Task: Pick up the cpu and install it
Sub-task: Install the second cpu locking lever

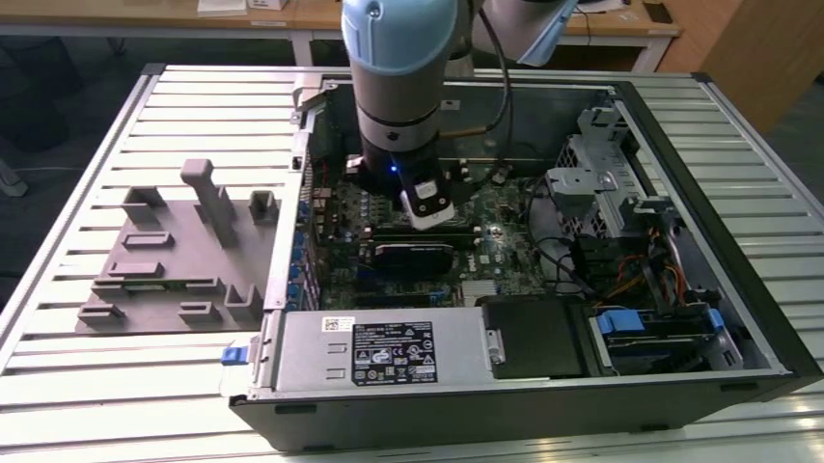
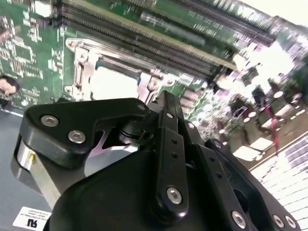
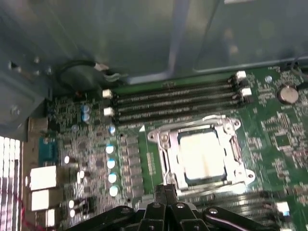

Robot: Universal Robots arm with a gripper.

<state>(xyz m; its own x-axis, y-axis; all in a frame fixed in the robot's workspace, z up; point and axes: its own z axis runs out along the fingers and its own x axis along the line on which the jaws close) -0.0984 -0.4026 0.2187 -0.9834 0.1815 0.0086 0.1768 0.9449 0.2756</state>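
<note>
Slatted metal table (image 1: 91,386) carries the open computer case (image 1: 721,381) we're working in, with a grey fixture block (image 1: 154,260) beside it on the exterior view's left. Our arm (image 1: 399,87) reaches straight down into the case, gripper (image 3: 166,192) hanging just above the green board (image 3: 279,159). Fingers look pressed together, holding nothing. The cpu (image 3: 202,155) sits flat in the metal socket frame (image 3: 166,154), memory slots (image 3: 178,103) just beyond it.

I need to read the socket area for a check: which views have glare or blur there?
In the first wrist view the cpu glares pale in its socket frame, surface detail washed out. In the second wrist view it is overexposed too, and the board's far end blooms white. The claw looms dark in front.
</note>
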